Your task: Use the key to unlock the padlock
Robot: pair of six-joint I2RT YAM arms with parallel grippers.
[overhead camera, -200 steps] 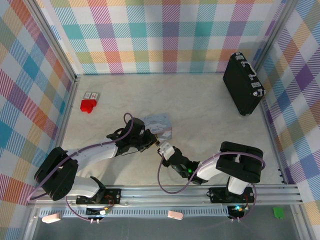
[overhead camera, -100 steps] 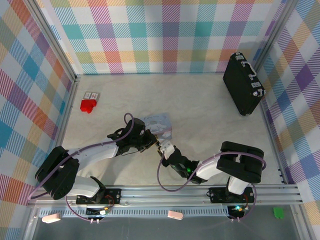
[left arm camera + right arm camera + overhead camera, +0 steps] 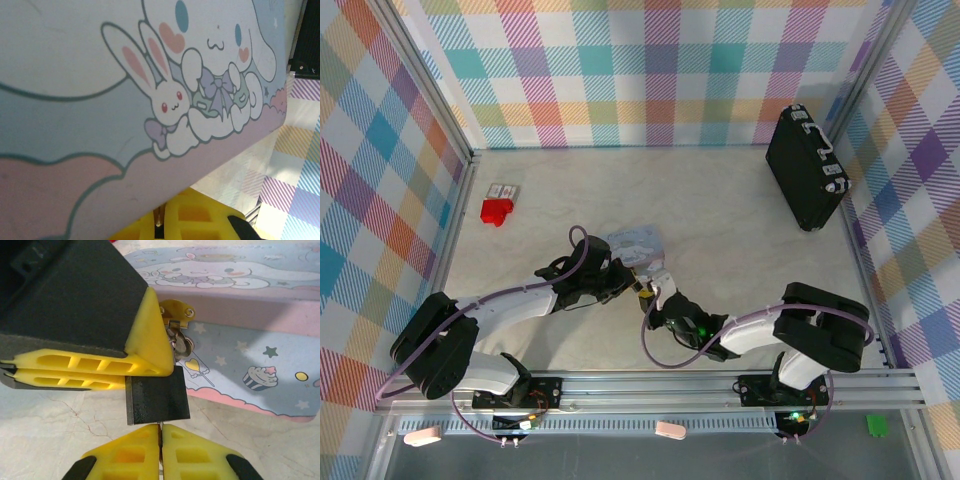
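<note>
The small black padlock hangs from the gold hasp on the front of the pastel cartoon tin. My left gripper comes in from the left and is shut on the padlock's top, hiding the shackle. My right gripper sits right below the padlock, shut on the thin silvery key, which points up into the padlock's underside. In the left wrist view my left gripper pinches a sliver of metal under the tin's lid. From above, both grippers meet at the tin's near edge, left gripper, right gripper.
A large black case stands at the back right by the plaid wall. A red block and a small card lie at the far left. Open tabletop stretches between the tin and the case.
My right gripper has edged up toward the padlock and its jaws have closed tighter on the key. The right arm's elbow has swung to the right. The left arm has held still.
</note>
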